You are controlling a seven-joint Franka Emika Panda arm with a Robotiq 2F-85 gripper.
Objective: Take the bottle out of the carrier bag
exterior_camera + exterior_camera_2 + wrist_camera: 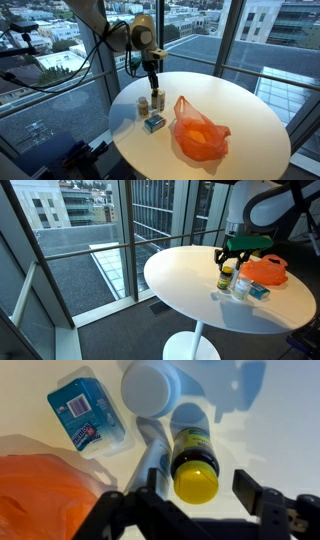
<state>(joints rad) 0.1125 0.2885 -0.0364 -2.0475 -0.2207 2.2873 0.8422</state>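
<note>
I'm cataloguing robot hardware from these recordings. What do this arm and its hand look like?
The arm is white with rounded segments; black cables loop off it. The hand is black, with two blocky fingers.

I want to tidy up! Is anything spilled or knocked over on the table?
No. The yellow-capped bottle and white-capped bottle stand upright, the blue box lies beside them, the orange bag is just crumpled. Nothing spilled.

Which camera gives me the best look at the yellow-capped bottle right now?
Wrist view: the yellow-capped bottle sits large, seen from above, between the fingers of the open claw. Both exterior views show it small, upright on the table under the claw.
</note>
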